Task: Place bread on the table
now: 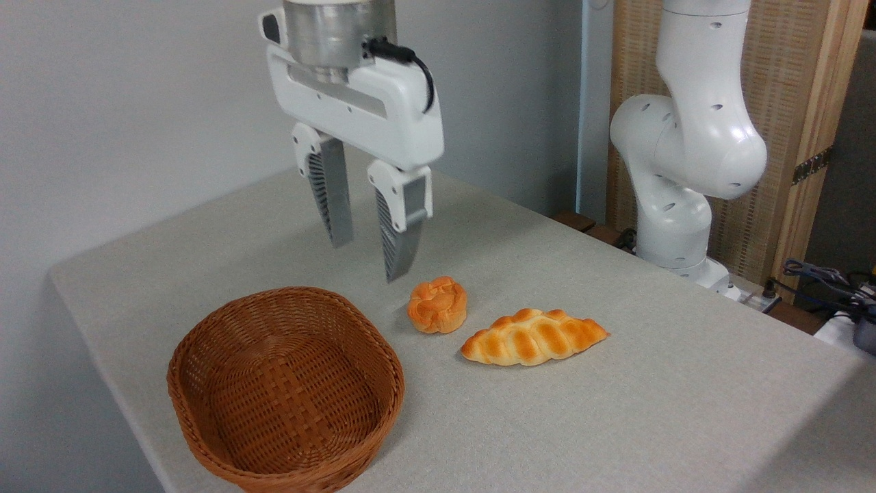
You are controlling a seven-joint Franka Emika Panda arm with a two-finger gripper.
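The bread (534,337), a long braided golden-orange loaf with tapered ends, lies flat on the table (616,424), right of centre. My gripper (370,261) hangs in the air to the loaf's upper left, above the far rim of the basket. Its two grey-ribbed fingers (400,239) point down and stand open with nothing between them. Gripper and loaf are well apart.
A brown wicker basket (284,390) stands with nothing in it at the front left, near the table's edge. A small round orange bun (438,305) sits between the basket and the loaf. The arm's white base (677,226) rises at the back right, with cables beside it.
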